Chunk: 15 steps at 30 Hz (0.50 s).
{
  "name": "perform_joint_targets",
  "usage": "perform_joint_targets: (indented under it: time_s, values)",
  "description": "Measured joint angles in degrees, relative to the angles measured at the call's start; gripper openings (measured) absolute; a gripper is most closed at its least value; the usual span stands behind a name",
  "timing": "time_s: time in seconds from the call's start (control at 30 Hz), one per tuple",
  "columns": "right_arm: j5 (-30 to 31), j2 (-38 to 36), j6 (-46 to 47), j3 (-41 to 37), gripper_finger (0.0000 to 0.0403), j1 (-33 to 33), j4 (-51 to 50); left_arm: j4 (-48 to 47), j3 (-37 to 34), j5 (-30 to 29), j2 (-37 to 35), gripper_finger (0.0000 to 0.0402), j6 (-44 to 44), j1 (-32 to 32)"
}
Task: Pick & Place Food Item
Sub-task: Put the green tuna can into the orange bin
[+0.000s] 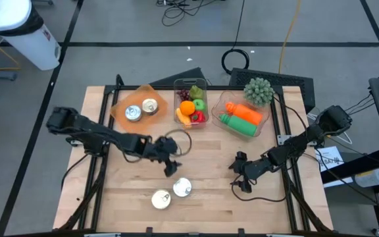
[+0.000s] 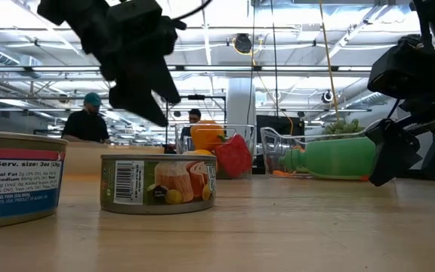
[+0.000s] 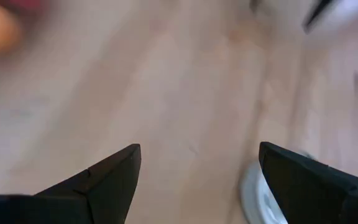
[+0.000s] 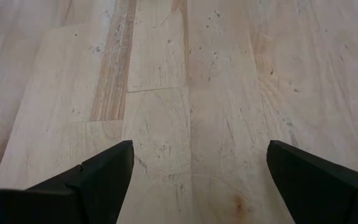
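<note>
Two food cans stand upright on their bases near the table's front edge: one and one closer to the edge. My left gripper hangs open just on the far left side of the first can, above the wood. That can's rim shows beside one finger, with nothing between the fingers. My right gripper waits open over bare wood at the centre right.
At the far side an orange tray holds two more cans. Beside it stand a clear bin of fruit and a clear bin with a green and an orange bottle. A green spiky ball sits behind.
</note>
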Motion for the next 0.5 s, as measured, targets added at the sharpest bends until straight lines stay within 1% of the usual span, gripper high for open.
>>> perform_joint_targets:
  time_s: [0.07,0.2,0.4,0.5]
  values:
    - [0.03,0.0,0.01,0.0,0.0348,0.0,0.0,1.66,0.0,1.71,2.81,0.0337,-0.58,-1.64]
    - [0.04,0.0,0.0,0.0,0.0348,0.0,0.02,1.77,0.67,3.17,7.3,0.0329,-1.48,-4.62]
    - [0.24,0.0,-0.04,0.0,0.0348,0.0,0.47,1.99,2.63,3.06,11.12,0.0316,-0.21,-7.52]
    - [0.27,0.0,-0.02,0.0,0.0348,0.0,0.63,-0.05,2.63,1.58,12.05,0.031,-0.82,-7.77]
